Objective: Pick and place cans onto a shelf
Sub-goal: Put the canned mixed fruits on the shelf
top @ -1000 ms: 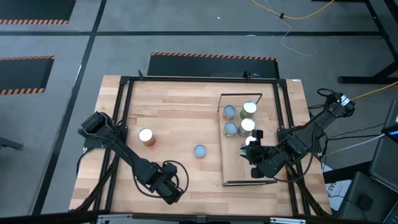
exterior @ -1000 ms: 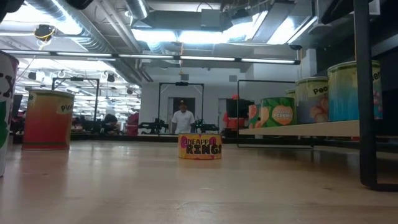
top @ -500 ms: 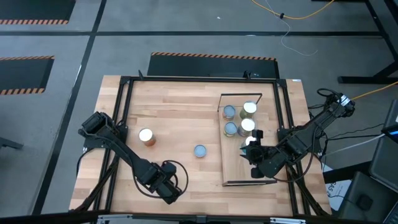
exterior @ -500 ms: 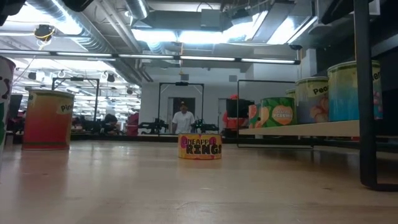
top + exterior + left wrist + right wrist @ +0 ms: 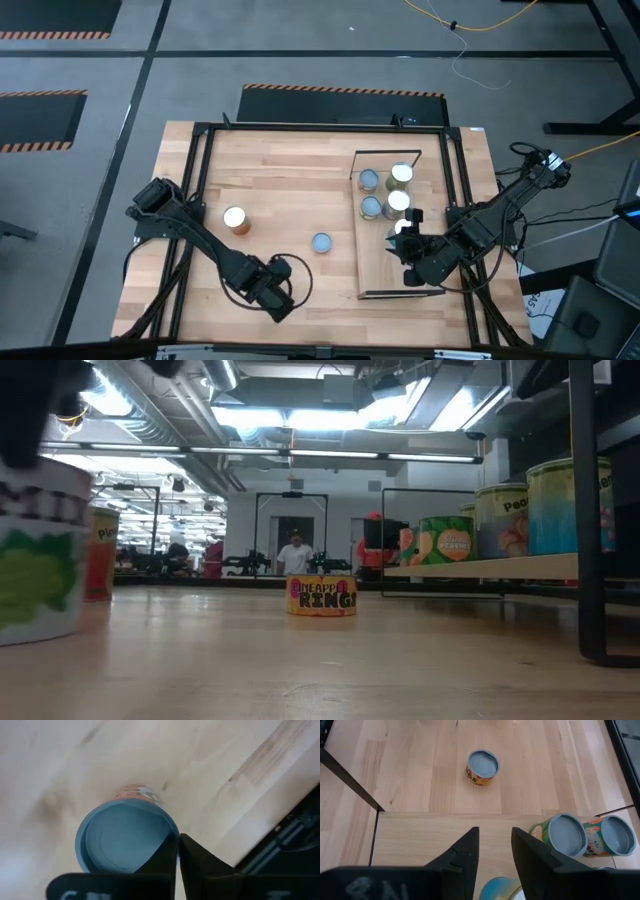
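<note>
**Left gripper on a can near the front edge**

Nearest, left gripper [image 5: 277, 297] clamped on a blue-topped can [image 5: 125, 838]. Farther, right gripper [image 5: 403, 243] open over the shelf [image 5: 380, 270]. Beyond, pineapple can [image 5: 321, 243] on table, five cans [image 5: 385, 190] shelved.

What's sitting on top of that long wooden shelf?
On the long pale-wood shelf, four upright cans cluster at its far end. A fifth white-topped can sits partly covered by the right gripper, but its side is visible.
</note>
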You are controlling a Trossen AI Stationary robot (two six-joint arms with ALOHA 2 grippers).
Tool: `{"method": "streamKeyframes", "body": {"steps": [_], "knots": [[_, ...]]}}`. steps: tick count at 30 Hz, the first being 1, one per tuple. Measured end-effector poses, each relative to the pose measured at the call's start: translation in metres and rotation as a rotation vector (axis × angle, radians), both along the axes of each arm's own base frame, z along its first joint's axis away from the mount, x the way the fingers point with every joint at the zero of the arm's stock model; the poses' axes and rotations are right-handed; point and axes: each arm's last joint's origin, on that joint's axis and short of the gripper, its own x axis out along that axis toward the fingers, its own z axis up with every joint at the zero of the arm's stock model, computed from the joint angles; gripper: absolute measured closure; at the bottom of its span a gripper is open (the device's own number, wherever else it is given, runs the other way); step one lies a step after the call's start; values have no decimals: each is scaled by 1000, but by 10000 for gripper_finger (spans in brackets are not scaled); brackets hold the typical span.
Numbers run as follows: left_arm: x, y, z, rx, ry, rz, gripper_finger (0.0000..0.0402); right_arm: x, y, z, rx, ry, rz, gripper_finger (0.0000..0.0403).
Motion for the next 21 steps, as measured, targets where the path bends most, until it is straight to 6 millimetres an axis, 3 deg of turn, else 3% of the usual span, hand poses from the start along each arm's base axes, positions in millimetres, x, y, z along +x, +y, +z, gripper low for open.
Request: {"method": "streamKeyframes", "body": {"steps": [6,14,21], "knots": [[17,25,0,51,-19,-212,398,0,0,0,-2,0,0,285],[40,73,0,127,-37,-451,398,0,0,0,-3,0,1,285],[51,104,0,176,-44,-566,399,0,0,0,-4,0,2,285]]}}
